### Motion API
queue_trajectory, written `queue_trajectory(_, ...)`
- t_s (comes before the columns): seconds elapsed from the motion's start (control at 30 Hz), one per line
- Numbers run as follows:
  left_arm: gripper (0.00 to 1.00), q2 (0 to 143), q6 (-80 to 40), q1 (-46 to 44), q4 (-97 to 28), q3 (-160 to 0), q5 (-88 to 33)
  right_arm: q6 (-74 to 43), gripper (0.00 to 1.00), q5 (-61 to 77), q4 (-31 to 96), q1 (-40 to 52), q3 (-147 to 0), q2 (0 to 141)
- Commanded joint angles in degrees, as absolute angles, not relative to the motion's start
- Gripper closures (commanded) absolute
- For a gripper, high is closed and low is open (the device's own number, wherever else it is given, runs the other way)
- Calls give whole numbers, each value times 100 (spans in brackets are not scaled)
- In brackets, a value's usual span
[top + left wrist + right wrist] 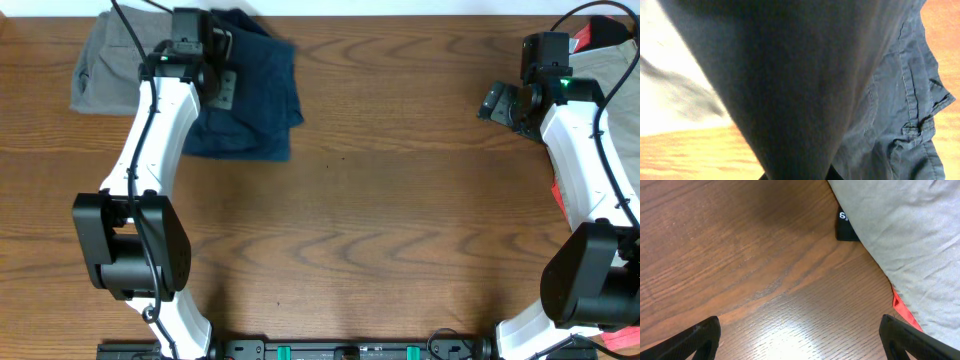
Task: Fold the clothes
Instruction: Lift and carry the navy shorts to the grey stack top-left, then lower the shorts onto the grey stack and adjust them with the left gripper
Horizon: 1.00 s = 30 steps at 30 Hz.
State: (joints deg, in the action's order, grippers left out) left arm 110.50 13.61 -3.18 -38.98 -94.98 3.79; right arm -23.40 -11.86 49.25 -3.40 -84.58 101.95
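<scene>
Left jaws pinch navy shorts [255, 105] — right jaws spread wide.

Navy shorts [250, 105] top left, left claw [222, 80] on them; grey-green shorts [100, 70] beside; right claw [495, 103] open over table [380, 190].

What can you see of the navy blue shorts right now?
The navy shorts lie crumpled, partly folded over, at the far left of the table. They are dark blue woven cloth, with stitched seams and a pocket edge showing in the left wrist view. The left gripper sits on their upper part, shut, apparently pinching a fold that drapes across its camera. Grey-green shorts lie just beside them; the arm hides whether they touch.
</scene>
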Motion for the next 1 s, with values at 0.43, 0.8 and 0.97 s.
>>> queue_trajectory(0.43, 94, 11115, 2506, -311, -2733, -9701, 2040, -2263, 1, -1262, 4930, -294, -8468, 10068)
queue_trajectory(0.8, 94, 11113, 2504, -314, -2324, -9701, 2495, -2265, 1, -1262, 4928, -294, -8468, 10068)
queue_trajectory(0.97, 94, 11054, 2506, -368, -2324, -9701, 2668, -2263, 1, -1262, 4930, -294, -8468, 10068)
